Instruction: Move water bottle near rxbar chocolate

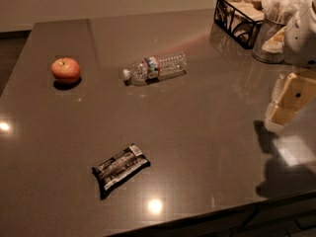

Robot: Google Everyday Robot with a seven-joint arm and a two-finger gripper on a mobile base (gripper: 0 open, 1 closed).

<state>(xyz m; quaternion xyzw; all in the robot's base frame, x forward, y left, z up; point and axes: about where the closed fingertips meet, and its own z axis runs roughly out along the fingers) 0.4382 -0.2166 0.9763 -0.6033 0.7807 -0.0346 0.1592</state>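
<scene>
The water bottle (157,67), clear, ribbed, white-capped with a red, white and blue label band, lies on its side on the surface (207,142), well apart from the black-wrapped rxbar chocolate (120,169). The pincer (286,102) hangs at the right edge; it is fully open.

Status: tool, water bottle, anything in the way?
Tool at table's right edge, away from water bottle. Bottle on its side mid-table, apart from rxbar chocolate. Nothing between them; apple off left.
</scene>
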